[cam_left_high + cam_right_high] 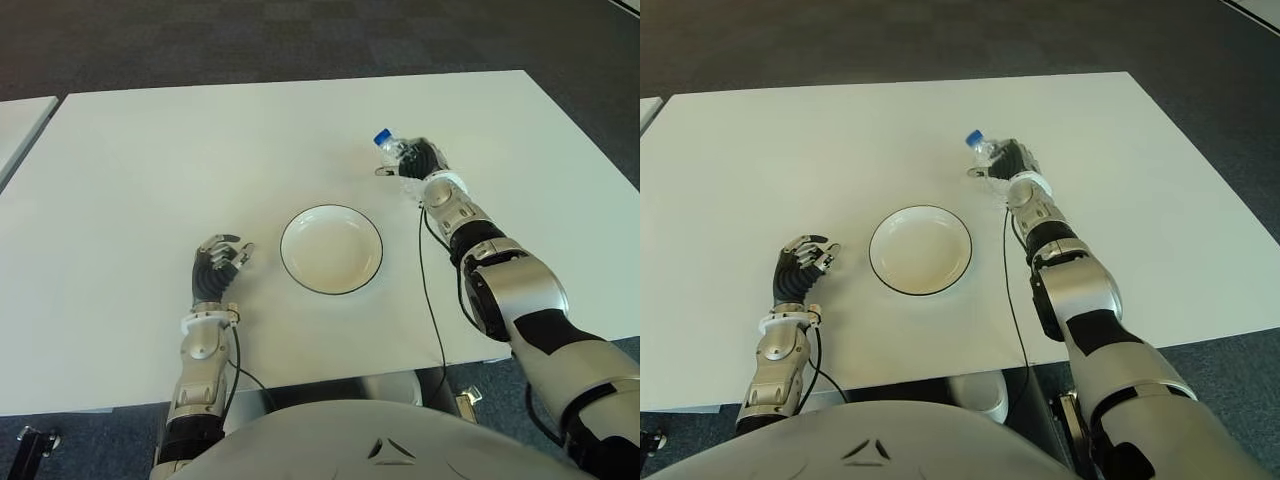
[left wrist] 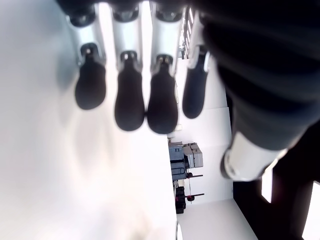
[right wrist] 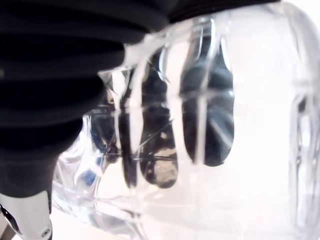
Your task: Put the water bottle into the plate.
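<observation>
A clear water bottle (image 1: 397, 154) with a blue cap (image 1: 382, 136) is held in my right hand (image 1: 420, 162) above the white table (image 1: 150, 170), beyond and to the right of the plate. The right wrist view shows the bottle's ribbed clear wall (image 3: 250, 125) filling the picture, with my dark fingers (image 3: 207, 115) wrapped around it. The white plate (image 1: 331, 249) with a dark rim sits at the table's middle, holding nothing. My left hand (image 1: 215, 268) shows to the left of the plate, fingers relaxed and holding nothing.
A thin black cable (image 1: 432, 300) runs from my right forearm down over the table's front edge. Another white table (image 1: 18, 125) stands at the far left. Dark carpet (image 1: 300, 40) surrounds the table.
</observation>
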